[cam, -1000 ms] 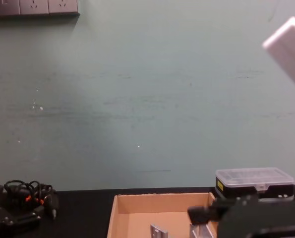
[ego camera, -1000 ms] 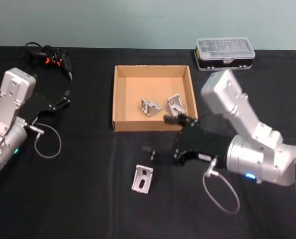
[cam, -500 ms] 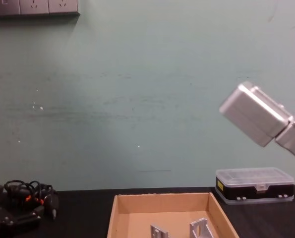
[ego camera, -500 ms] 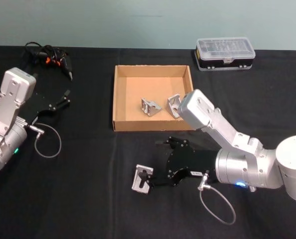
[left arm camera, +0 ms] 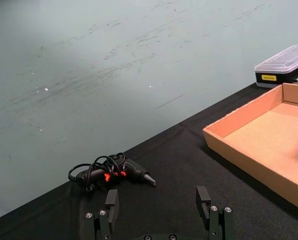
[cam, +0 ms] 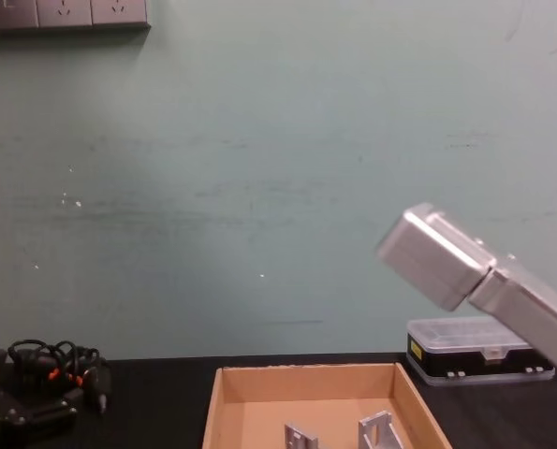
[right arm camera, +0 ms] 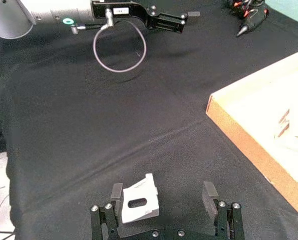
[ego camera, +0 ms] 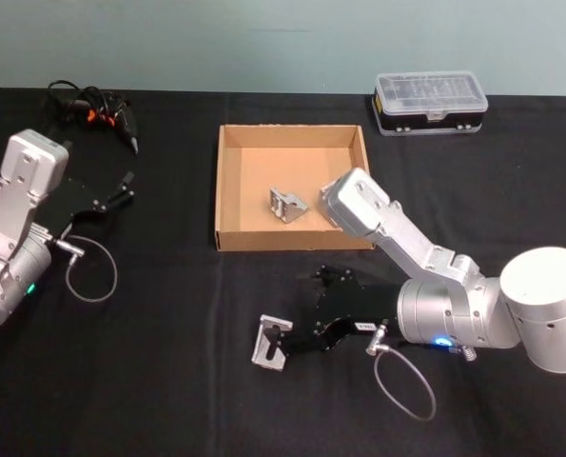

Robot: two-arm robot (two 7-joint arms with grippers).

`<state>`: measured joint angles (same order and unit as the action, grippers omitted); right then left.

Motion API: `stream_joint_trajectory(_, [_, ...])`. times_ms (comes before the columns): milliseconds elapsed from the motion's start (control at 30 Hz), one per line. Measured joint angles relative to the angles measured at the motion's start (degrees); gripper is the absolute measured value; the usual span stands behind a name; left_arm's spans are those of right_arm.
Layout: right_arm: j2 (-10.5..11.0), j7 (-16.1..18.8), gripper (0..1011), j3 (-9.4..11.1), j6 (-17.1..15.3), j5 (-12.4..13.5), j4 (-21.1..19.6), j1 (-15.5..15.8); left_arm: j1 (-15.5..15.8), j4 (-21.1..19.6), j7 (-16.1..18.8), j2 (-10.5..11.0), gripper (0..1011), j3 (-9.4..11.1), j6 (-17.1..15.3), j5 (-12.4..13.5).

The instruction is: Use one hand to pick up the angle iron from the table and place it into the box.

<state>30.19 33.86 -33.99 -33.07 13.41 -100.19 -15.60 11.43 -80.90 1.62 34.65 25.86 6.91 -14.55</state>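
Low at mid-frame in the head view, one silvery slotted angle iron [ego camera: 272, 343] lies on the table [ego camera: 168, 381] between the right gripper's [right arm camera: 163, 194] spread fingers [right arm camera: 116, 194]; beyond, two more sit in the box [ego camera: 292, 238], one largely hidden behind the arm; far left, the left gripper [ego camera: 126, 188] rests open-fingered.

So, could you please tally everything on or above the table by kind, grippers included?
Angle irons: 3 (one on the table, two in the box)
Grippers: 2 (right gripper open around the angle iron on the table; left gripper open, parked at the left)
Cardboard box: 1
Plastic organiser case: 1
Corded black tool: 1
Total: 8
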Motion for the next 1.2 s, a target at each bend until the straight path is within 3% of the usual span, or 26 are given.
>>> stream_joint_trajectory(433, [-0.2,-0.4,1000,-3.5,-1.0,-0.4,2.4,-2.7,0.0,0.0,0.0,0.0,1011,0.0,0.0,0.0])
stream_joint_trajectory(1200, [-1.4,-1.2,993,-5.1,-0.3,-0.8,4.3,-3.3,0.0,0.0,0.0,0.0,1011,0.0,0.0,0.0])
